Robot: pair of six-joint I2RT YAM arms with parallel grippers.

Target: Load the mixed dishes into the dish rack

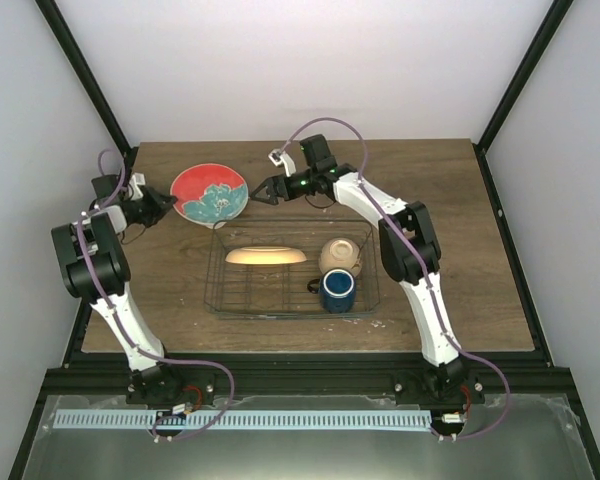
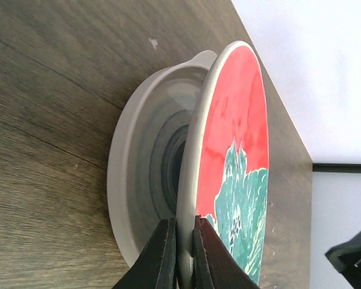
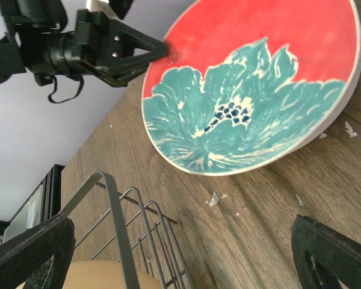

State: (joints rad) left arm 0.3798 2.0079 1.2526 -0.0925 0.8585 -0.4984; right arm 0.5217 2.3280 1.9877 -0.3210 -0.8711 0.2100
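Note:
The red plate with teal flowers [image 1: 210, 193] is tilted up at the back left, held up by my left gripper. My left gripper [image 1: 166, 203] is shut on the red plate's left rim [image 2: 185, 226]. My right gripper [image 1: 264, 192] is wide open and empty just right of the red plate [image 3: 253, 90], above the rack's back left corner. The wire dish rack [image 1: 365, 305] holds the orange-yellow plate [image 1: 266, 256] on edge, the cream bowl [image 1: 340, 256] and the dark blue mug [image 1: 337, 289].
The rack's wire rim [image 3: 117, 217] and the orange-yellow plate [image 3: 87, 278] lie just below my right fingers [image 3: 30, 247]. Small white crumbs [image 3: 215, 197] dot the wooden table [image 1: 440, 220]. Black frame posts stand at the table's back corners.

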